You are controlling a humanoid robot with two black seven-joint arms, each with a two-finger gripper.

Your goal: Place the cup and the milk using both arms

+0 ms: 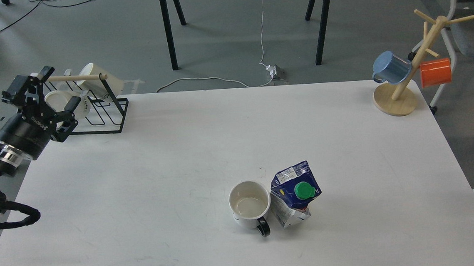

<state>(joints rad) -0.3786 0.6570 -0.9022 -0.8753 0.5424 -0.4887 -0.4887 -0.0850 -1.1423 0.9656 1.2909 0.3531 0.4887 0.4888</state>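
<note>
Head view: one cup [249, 205], white with a black handle, upright near the table's [180, 153] front centre; one milk carton [294, 193], green cap, just beside it on its right — possibly touching. Two mugs, blue [390, 67] and orange [435, 72], hang on one wooden tree [408, 71]; two white cups show in one black wire rack [97, 101]. Our left gripper [43, 102] hangs at the far-left table edge before the rack, fingers parted, holding nothing. Our right arm is out of view — the rack's cups are partly hidden.
</note>
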